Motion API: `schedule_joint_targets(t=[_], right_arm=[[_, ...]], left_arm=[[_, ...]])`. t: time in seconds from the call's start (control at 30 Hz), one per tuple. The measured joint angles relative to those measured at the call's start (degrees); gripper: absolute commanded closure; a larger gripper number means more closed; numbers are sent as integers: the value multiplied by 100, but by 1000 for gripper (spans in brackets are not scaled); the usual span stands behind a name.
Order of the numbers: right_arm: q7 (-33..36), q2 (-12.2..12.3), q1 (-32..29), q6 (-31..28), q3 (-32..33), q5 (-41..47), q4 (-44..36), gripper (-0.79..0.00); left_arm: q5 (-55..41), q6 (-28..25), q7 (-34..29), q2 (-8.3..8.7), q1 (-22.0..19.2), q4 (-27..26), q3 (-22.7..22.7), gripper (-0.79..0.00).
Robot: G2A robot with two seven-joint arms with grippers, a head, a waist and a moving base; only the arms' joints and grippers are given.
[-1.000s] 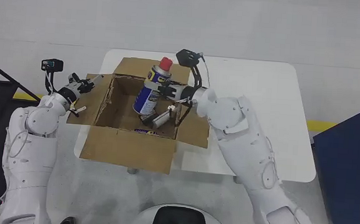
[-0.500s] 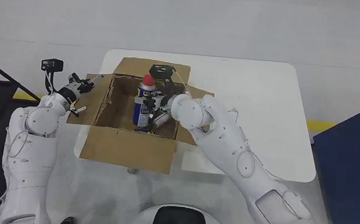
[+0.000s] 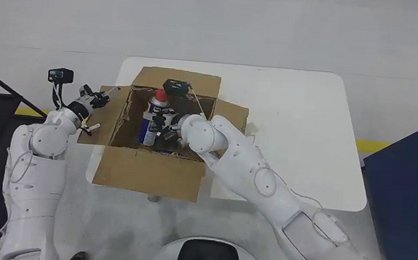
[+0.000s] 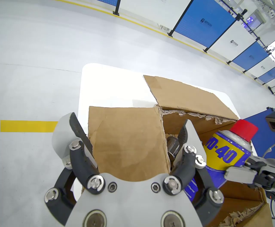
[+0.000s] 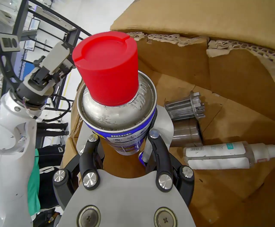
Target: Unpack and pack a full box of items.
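Top view: where's the spray can (image 3: 151, 122) right now? /mk

Inside the cardboard box (image 3: 127, 124), close to its left wall, red cap (image 3: 162, 95) up. Right gripper (image 3: 167, 127) is down in the box with it. /jl

Grip state? /mk

Right wrist view has it pinching the can's blue-and-yellow body just under the silver shoulder, one finger (image 5: 161, 120) on each side. Can't tell whether the base touches the box floor. /jl

Box position? /mk

On the left half of the table (image 3: 296, 136), all four flaps folded outward. Left flap (image 3: 107, 126) sticks out past the table's left edge. Near flap (image 3: 148, 173) hangs over the near edge. /jl

Left arm? /mk

Left gripper (image 3: 94, 100) sits at the outer end of the left flap with its fingers spread wide. Left wrist view shows the flap lying between them. Can't tell if either finger actually touches the cardboard. Well apart from the can. /jl

Other contents? /mk

Three things on the box floor, right side of the can: a grey finned metal part (image 5: 185, 114), a dark metal cylinder and a clear bottle (image 5: 217, 154) lying on its side. The cylinder is between the other two, with the finned part nearer the far wall. /jl
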Motion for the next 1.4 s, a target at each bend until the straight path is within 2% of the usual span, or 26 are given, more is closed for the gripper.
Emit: schedule_joint_targets(t=[0.03, 0.1, 0.13, 0.17, 0.37, 0.57, 0.77, 0.9, 1.0, 1.13, 1.3, 1.4], right_arm=[[-1, -18, 38, 45, -6, 8, 41, -200], [44, -47, 121, 163, -4, 4, 113, -486], [72, -55, 150, 214, -3, -15, 133, -751], [100, -61, 171, 260, -2, -37, 151, -785], [315, -43, 171, 397, 61, -204, 207, -785], [529, 87, -45, 486, 364, -366, -259, -785], [404, 334, -545, 535, 1027, -685, -1349, -785], [475, 538, -1155, 141, 1860, -395, -2535, -785], [658, 651, -1517, -116, 2416, -152, -3057, -785], [848, 742, -1650, -286, 3015, 220, -3002, -785], [842, 827, -1537, -377, 3532, 409, -2277, -785], [753, 882, -1484, -334, 3719, 235, -1977, -785]], left_arm=[[0, 0, 0, 0, 0, 0, 0, -785], [0, 0, 0, 0, 0, 0, 0, -785], [0, 0, 0, 0, 0, 0, 0, -785], [0, 0, 0, 0, 0, 0, 0, -785], [0, 0, 0, 0, 0, 0, 0, -785], [0, 0, 0, 0, 0, 0, 0, -785], [0, 0, 0, 0, 0, 0, 0, -785], [0, 0, 0, 0, 0, 0, 0, -785], [0, 0, 0, 0, 0, 0, 0, -785], [0, 0, 0, 0, 0, 0, 0, -785], [0, 0, 0, 0, 0, 0, 0, -785], [0, 0, 0, 0, 0, 0, 0, -785]])
